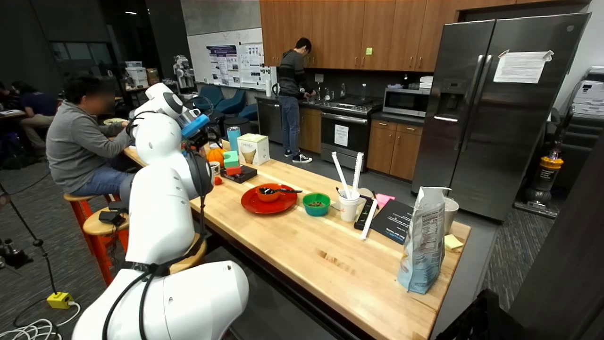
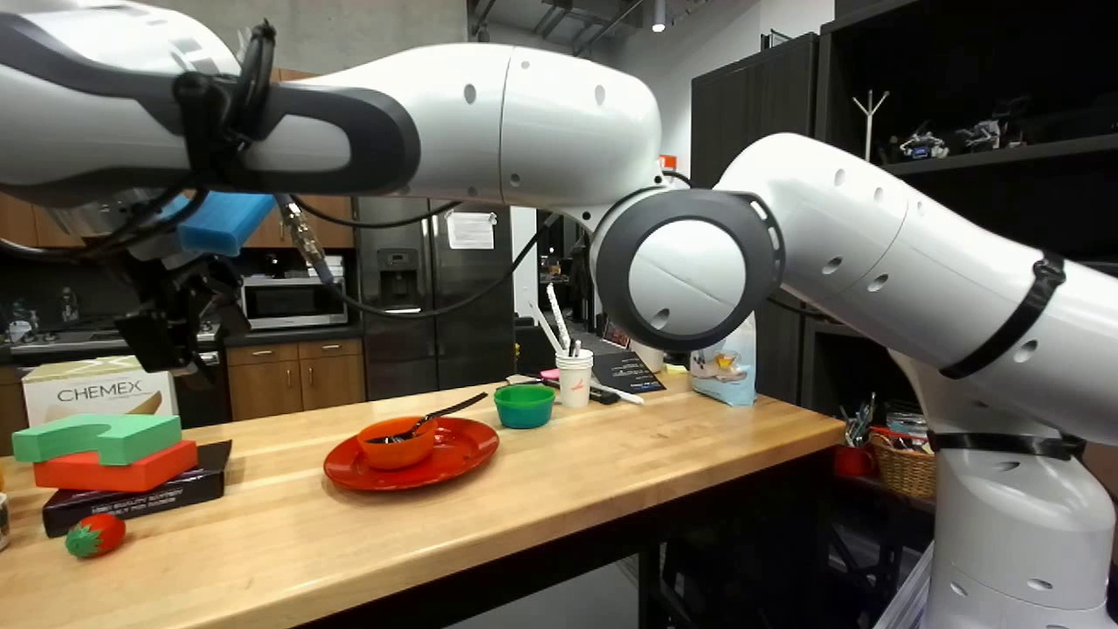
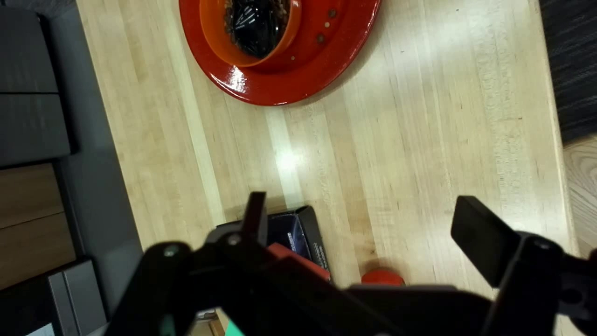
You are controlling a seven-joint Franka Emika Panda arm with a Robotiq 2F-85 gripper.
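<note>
I've got the gripper (image 3: 361,212) spread wide and empty above the table (image 2: 262,542), near the notched green block (image 2: 131,432) on the red block (image 2: 122,470); looks pre-grasp, next calls for aligning, then lowering.

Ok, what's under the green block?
A red block, lying on a black box on the table. The parts of the red block's top that the green block covers can't be seen, nor can the table under the black box.
</note>
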